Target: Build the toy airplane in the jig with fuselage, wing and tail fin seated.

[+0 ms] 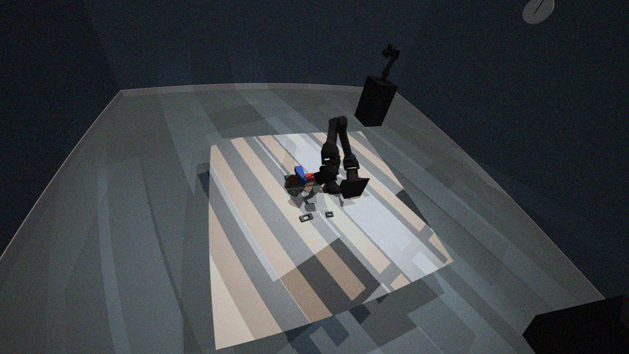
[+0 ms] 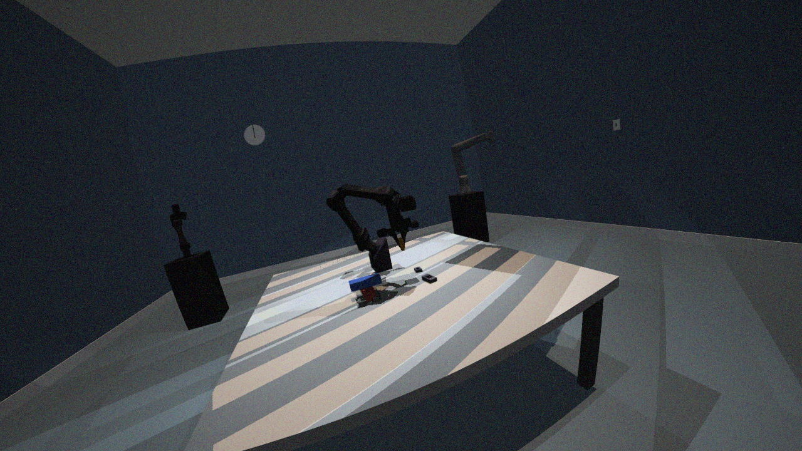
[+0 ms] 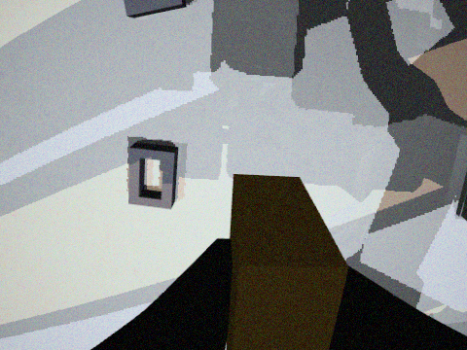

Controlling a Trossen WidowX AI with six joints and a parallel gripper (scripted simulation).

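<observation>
a robotics lab (spare arms (image 1: 386, 66) (image 2: 470, 143) on pedestals (image 1: 376, 103) (image 2: 470, 217)).
</observation>
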